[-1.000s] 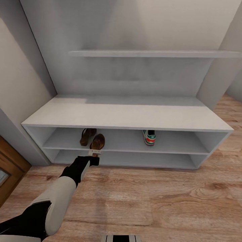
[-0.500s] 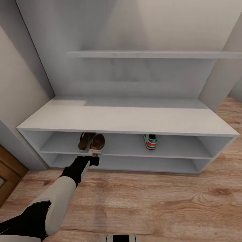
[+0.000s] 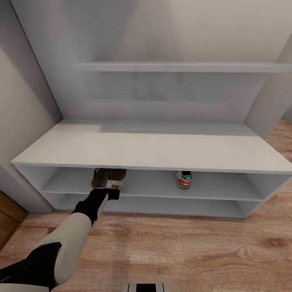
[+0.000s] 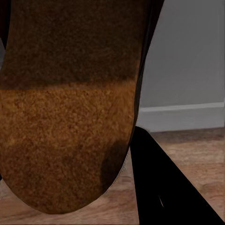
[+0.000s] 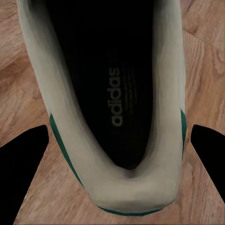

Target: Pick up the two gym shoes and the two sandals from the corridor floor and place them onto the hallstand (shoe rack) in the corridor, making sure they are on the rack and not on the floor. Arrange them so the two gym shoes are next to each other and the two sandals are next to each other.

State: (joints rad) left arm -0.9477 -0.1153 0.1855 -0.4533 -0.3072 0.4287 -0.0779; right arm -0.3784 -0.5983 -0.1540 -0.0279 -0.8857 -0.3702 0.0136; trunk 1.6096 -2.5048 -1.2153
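Left tool [image 3: 114, 185]: clamped on a sandal [image 3: 115, 175], at the rack's [image 3: 154, 146] upper shelf edge.
Axis: sandal runs straight inward, beside its twin [image 3: 98, 177].
Right tool: fingers apart around a trainer [image 5: 115, 108] over floor [image 5: 23, 70].
Other trainer [image 3: 183, 179]: shelved, rightward.

Soft, even light from above; hallstand [image 3: 146, 148] bench top shades shelves just past left pincer [image 3: 113, 185]. Wrist views fairly sharp, sandal [image 4: 70, 117] filling much of the left one.
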